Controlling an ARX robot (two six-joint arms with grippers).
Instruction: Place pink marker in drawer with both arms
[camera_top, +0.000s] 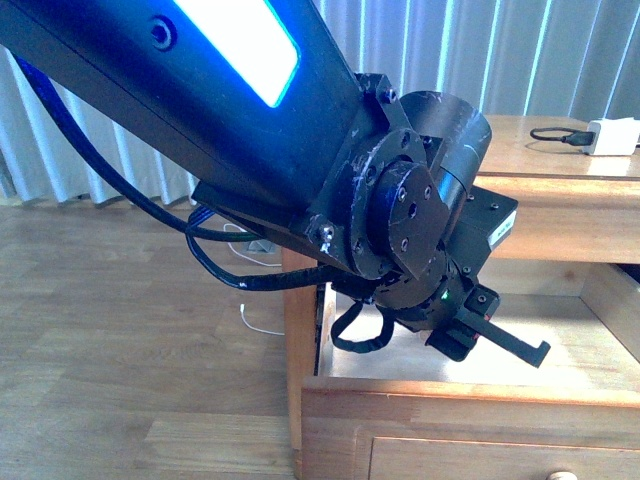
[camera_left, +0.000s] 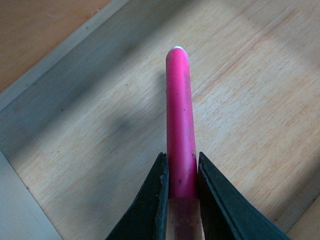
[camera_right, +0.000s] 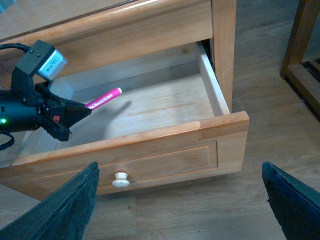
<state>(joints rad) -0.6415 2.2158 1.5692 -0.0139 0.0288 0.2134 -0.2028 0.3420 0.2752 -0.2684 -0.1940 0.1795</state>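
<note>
Across the upper left of the front view, the left arm (camera_top: 200, 100) slants down toward the middle of the frame, a lit blue-white strip along its top face. Its wrist bends over the open drawer (camera_top: 450, 400), and black cables loop beneath it. The left gripper (camera_top: 520, 345) reaches out to the right above the drawer's pale floor. From this angle the arm's bulk hides the marker.

The left wrist view shows what the front view cannot: the left gripper's black fingers (camera_left: 150, 200) are pinched on the pink marker (camera_left: 180, 130) near one end. The rest of the barrel juts out past the fingertips over the light wood, and its shadow falls to one side.

In the right wrist view, the left gripper (camera_right: 82, 111) sits at the left edge, holding the marker (camera_right: 106, 97) inside the drawer (camera_right: 165, 150) near its back left corner. A round pale knob (camera_right: 120, 179) is on the panel front. The right gripper (camera_right: 180, 166) hangs outside, in front of the drawer — its fingers (camera_right: 65, 205) are spread wide at the lower corners and hold nothing.
</note>
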